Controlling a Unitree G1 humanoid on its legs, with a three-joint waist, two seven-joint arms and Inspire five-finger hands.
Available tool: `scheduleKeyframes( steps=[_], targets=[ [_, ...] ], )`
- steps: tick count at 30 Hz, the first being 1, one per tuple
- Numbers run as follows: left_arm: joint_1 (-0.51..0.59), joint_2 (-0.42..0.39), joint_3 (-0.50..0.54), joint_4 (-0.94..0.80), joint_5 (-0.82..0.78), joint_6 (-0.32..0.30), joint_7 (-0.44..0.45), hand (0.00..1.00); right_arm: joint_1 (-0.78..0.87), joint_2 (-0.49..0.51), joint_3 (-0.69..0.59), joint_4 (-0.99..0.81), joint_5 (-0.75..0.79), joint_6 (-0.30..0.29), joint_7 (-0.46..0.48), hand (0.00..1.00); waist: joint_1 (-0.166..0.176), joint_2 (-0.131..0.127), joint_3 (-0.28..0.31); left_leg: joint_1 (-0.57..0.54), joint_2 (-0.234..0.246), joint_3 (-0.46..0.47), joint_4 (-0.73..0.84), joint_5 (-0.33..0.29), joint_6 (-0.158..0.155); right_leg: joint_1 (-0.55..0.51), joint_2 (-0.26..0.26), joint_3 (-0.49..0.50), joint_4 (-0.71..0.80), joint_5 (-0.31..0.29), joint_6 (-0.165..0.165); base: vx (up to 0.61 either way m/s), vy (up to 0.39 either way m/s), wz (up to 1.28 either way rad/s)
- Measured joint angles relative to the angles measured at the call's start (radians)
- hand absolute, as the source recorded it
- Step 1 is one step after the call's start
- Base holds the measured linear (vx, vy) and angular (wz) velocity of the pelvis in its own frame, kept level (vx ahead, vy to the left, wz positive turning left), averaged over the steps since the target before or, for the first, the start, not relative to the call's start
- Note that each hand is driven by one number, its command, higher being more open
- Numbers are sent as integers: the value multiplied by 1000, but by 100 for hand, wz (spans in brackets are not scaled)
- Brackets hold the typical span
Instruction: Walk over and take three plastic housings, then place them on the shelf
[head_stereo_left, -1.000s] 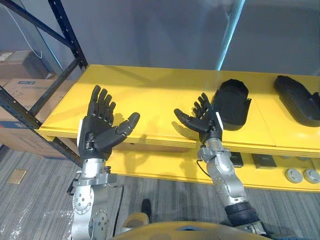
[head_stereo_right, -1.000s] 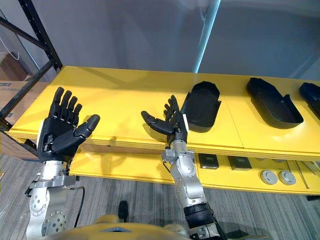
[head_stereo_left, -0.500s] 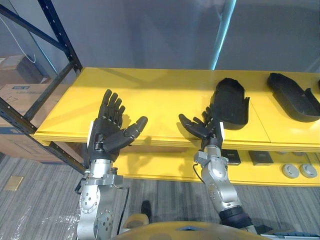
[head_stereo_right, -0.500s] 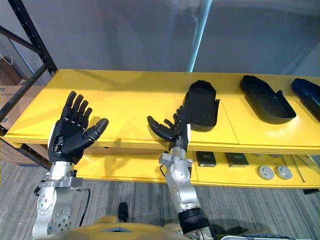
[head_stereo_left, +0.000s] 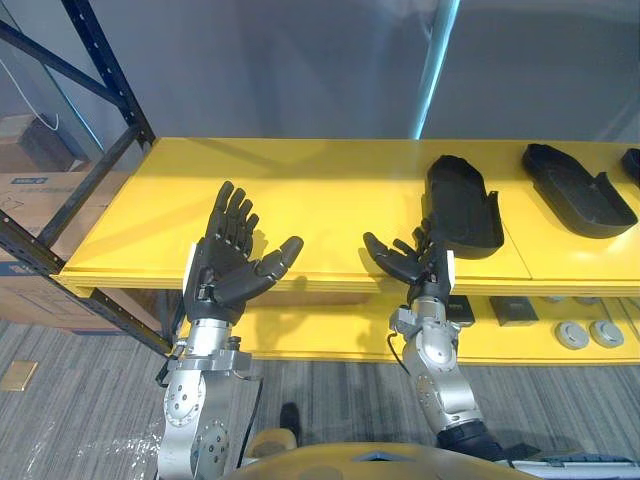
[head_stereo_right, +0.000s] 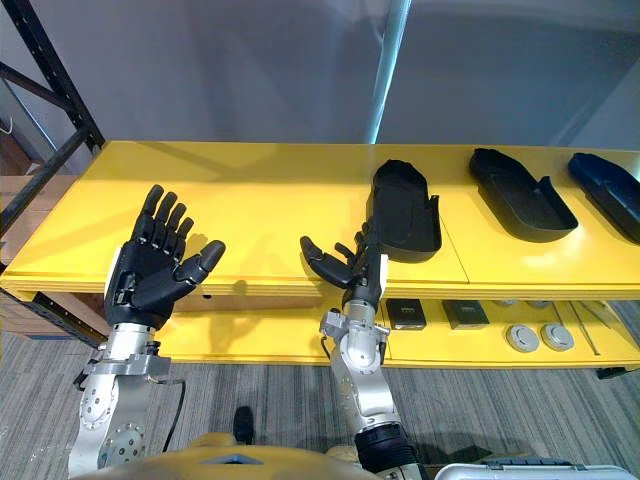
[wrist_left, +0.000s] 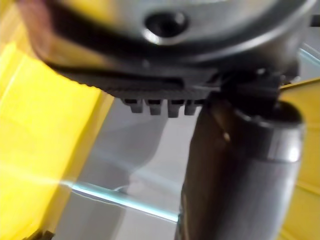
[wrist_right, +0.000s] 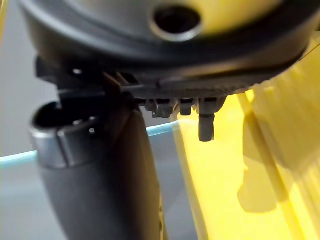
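Three black plastic housings lie on the yellow shelf top (head_stereo_left: 300, 185): the nearest one (head_stereo_left: 463, 205) at centre right, a second (head_stereo_left: 578, 188) further right, and a third (head_stereo_right: 608, 190) at the far right edge. Both hands are raised in front of the shelf with palms up and nothing in them. My left hand (head_stereo_left: 225, 265) is open over the shelf's front left part. My right hand (head_stereo_left: 415, 262) is open at the front edge, its fingertips at the nearest housing's left side. In the wrist views the left thumb (wrist_left: 240, 165) and right thumb (wrist_right: 95, 175) stand out straight.
A lower yellow shelf holds small dark square parts (head_stereo_right: 405, 313) and round grey discs (head_stereo_right: 522, 337). A black rack upright (head_stereo_left: 100, 60) and cardboard boxes (head_stereo_left: 30, 190) stand at the left. A teal pole (head_stereo_left: 435, 60) rises behind the shelf.
The camera has shifted, so the shelf and housings sit further left in view. My right hand has lowered and come closer to the nearest housing's left side. Both hands remain open.
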Motion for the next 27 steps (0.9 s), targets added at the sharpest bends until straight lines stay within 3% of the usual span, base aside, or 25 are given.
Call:
scheduleKeyframes(
  steps=[27],
  targets=[
    [0, 0, 0, 0, 0, 0, -16, 100, 1, 10, -76, -9, -7, 1, -49, 100, 0, 6, -4, -2, 0, 8, 0, 0, 0, 1, 1, 2, -16, 11, 3, 0, 0, 0]
  ],
)
